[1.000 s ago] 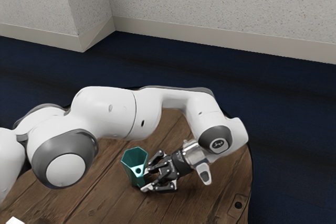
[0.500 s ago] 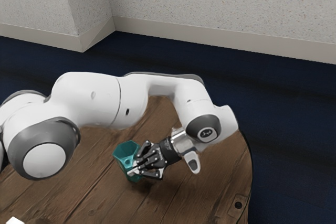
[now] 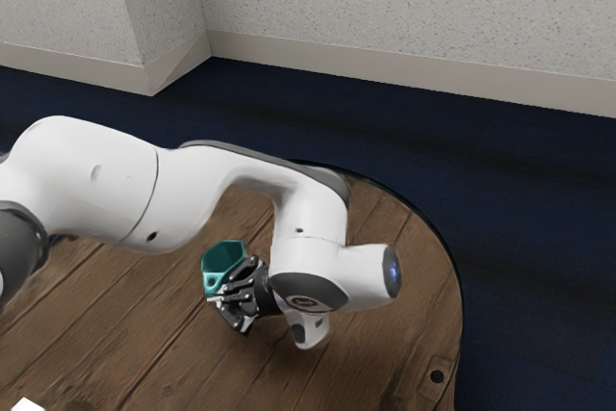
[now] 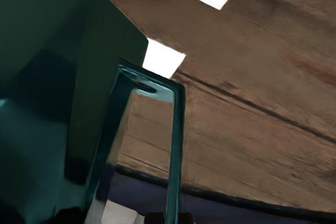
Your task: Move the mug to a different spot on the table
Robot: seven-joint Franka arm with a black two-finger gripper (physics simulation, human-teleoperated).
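Tool [image 3: 229,291] is clamped on the mug [image 3: 221,262], which sits tilted near the middle of the desk [image 3: 385,353]; grasp judged complete, set-down on another part of the desk outstanding.

One mug [image 3: 222,260], one round table [image 3: 115,339], one robot arm [image 3: 192,201]

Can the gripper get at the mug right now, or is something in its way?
Very likely yes. The gripper sits right against the mug, with its jaws apparently closed on it, and nothing on the table lies between them.
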